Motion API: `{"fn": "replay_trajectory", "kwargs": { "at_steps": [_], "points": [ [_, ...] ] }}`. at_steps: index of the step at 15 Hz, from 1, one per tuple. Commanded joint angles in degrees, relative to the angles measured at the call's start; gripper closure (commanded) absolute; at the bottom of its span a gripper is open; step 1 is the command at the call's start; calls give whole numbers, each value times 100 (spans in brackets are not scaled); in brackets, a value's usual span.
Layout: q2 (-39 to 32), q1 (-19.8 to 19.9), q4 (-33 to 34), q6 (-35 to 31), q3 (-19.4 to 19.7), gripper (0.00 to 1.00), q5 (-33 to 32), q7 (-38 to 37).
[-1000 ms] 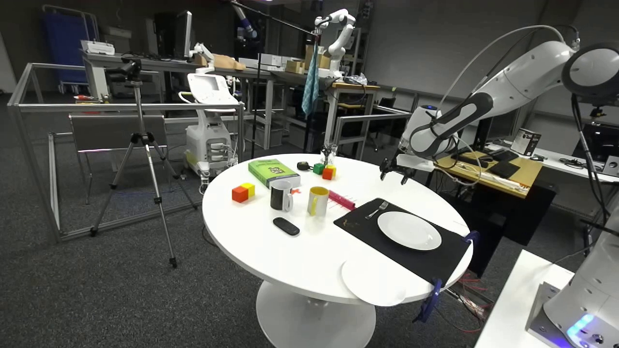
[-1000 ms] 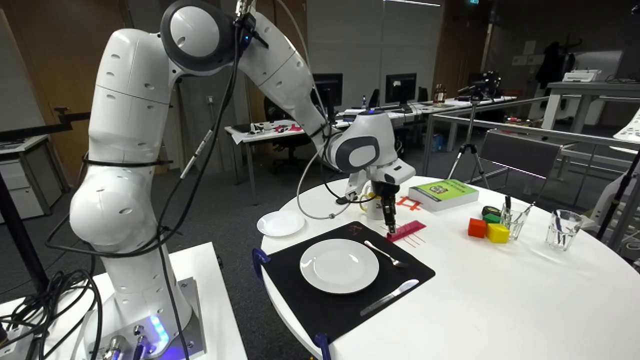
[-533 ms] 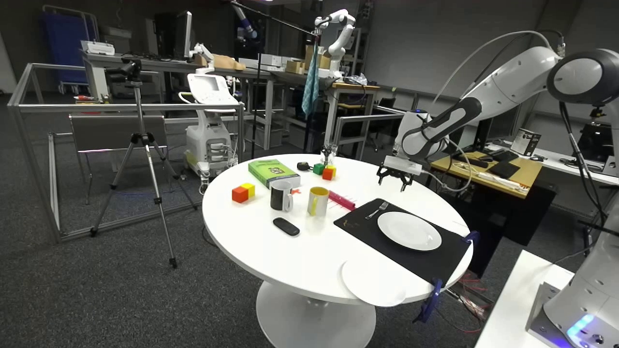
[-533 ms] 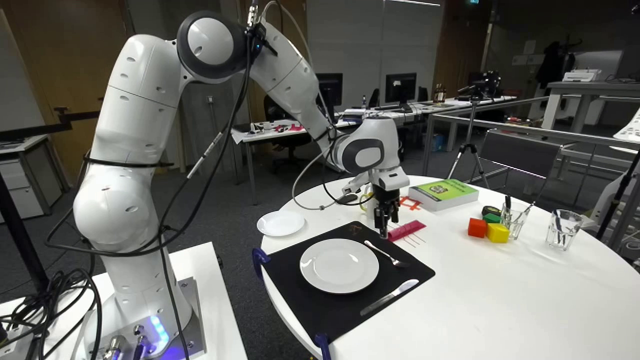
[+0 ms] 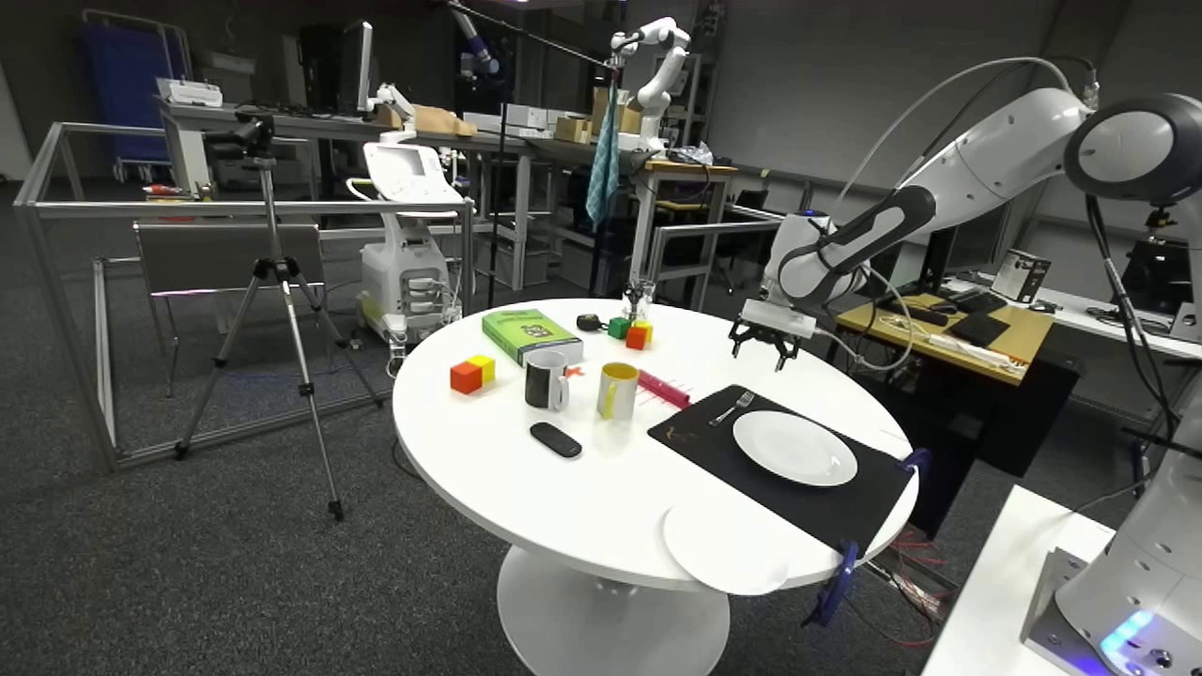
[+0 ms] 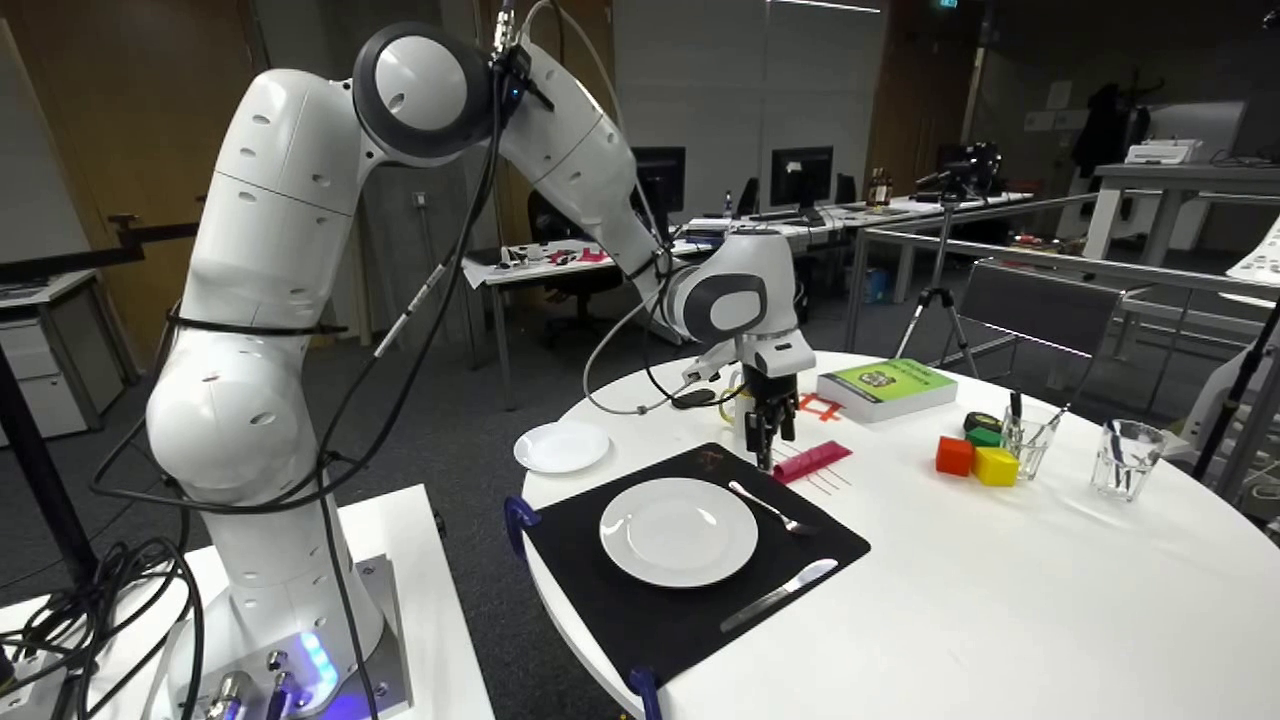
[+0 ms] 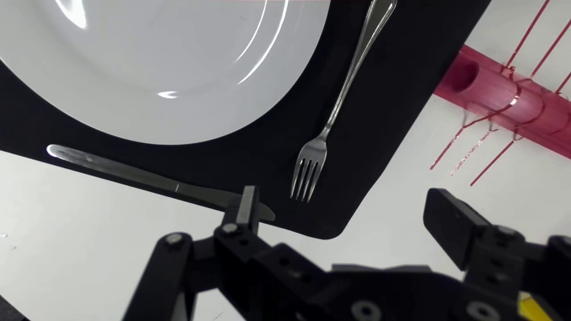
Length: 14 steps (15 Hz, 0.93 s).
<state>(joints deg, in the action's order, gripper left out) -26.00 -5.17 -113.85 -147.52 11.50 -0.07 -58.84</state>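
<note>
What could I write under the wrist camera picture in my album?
Open gripper over a white table, with a plate, fork and knife on a black mat.

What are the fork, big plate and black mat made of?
The fork looks like polished metal, silvery with bright glints. The big plate seems glazed ceramic, its smooth white surface showing sharp highlights. The black mat looks dull, hardly reflecting: rubber or plastic, hard to tell.
</note>
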Motion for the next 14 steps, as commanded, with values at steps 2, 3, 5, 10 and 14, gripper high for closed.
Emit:
{"fn": "replay_trajectory", "kwargs": {
  "at_steps": [2,3,5,10,14],
  "points": [
    [-41,-10,1,-40,51,0,-36,-235],
    [-85,6,18,-74,53,0,69,-420],
    [-222,50,102,-181,51,0,260,-849],
    [-484,106,214,-450,17,0,452,-1376],
    [-654,174,349,-652,-79,0,551,-1265]
  ]
}}
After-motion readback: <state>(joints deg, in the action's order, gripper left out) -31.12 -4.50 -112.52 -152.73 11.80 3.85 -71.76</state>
